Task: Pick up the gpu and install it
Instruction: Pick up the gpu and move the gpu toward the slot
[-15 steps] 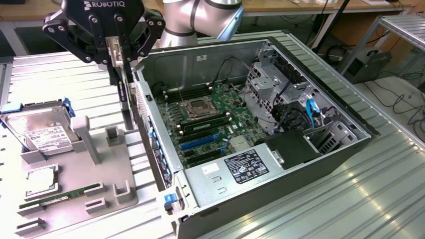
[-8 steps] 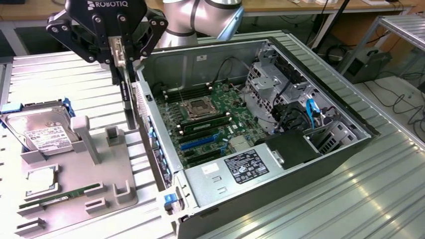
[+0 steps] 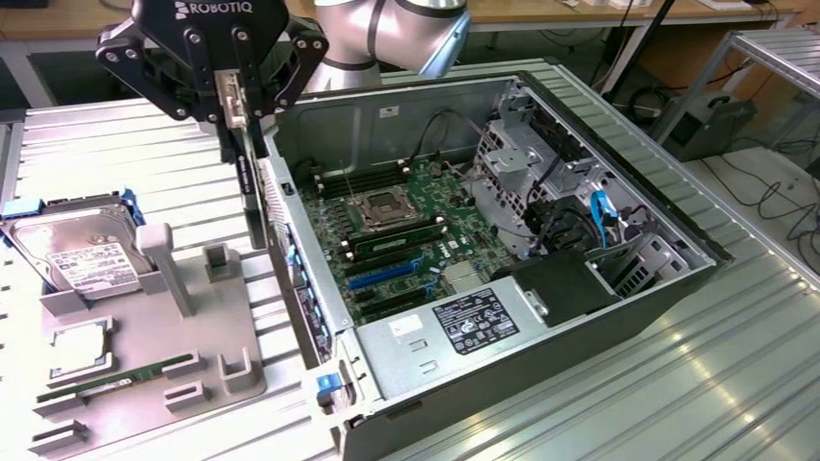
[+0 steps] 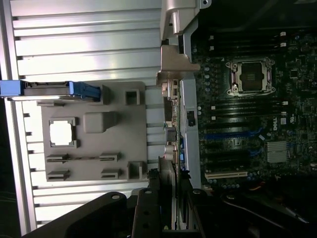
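Here the pincer [image 3: 234, 108] is clamped on the gpu [image 3: 253, 192], a finger on each flat face. The card hangs upright and edge-on from it, lifted off the grey holder [image 3: 154, 384]. In the exterior view it sits just at the open computer case's [image 3: 692, 279] wall on that view's left, between the holder and the motherboard [image 3: 397, 240] and not yet seated in a slot. The wrist view shows the same: the gpu [image 4: 171, 124] runs along the case wall, its metal bracket at the far end, with the motherboard [image 4: 247, 124] on one side. On the holder lie the hard drive [image 3: 77, 254] and the slim RAM stick [image 3: 115, 377] – both apart from the card. The case rests on the ribbed metal table [image 3: 717, 384].
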Robot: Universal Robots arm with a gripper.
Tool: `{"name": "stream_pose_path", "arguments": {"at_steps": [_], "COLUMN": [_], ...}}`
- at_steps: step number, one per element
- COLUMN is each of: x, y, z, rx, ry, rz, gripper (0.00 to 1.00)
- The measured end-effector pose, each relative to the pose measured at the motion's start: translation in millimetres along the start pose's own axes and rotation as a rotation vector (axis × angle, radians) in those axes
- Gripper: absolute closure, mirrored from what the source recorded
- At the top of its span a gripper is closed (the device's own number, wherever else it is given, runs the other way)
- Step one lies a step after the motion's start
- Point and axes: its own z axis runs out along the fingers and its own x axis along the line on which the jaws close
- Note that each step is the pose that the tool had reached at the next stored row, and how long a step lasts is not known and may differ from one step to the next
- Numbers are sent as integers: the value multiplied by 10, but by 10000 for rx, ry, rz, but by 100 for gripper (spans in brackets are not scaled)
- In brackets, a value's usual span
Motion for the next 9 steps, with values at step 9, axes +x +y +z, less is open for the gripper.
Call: {"name": "stream_pose_path", "arguments": {"at_steps": [9], "x": [-34], "y": [2], "z": [1], "rx": [14], "ry": [-1], "rz": [0], "gripper": [74]}}
